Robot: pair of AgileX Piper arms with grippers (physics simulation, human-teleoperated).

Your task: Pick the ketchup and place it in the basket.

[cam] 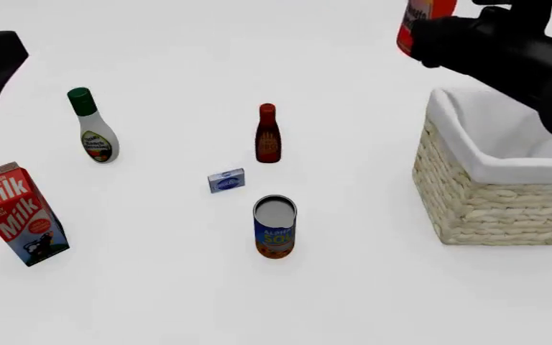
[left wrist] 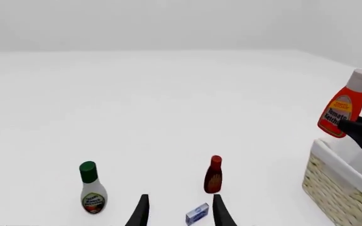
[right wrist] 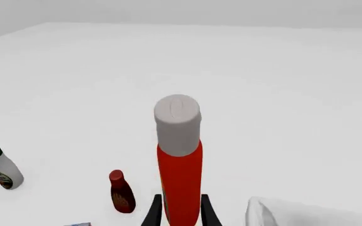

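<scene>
Orange-red ketchup is wearing a white cap and yellow label — the pale straw basket is showing white lining; the milk carton is showing red, white and blue

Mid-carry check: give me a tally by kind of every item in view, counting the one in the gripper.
Bottles: 3 – ketchup held by the right gripper, white bottle with green cap, dark red bottle
Cartons: 1 – milk carton
Cans: 1 – can
Small boxes: 1 – blue box
Baskets: 1 – basket
Total: 7
</scene>
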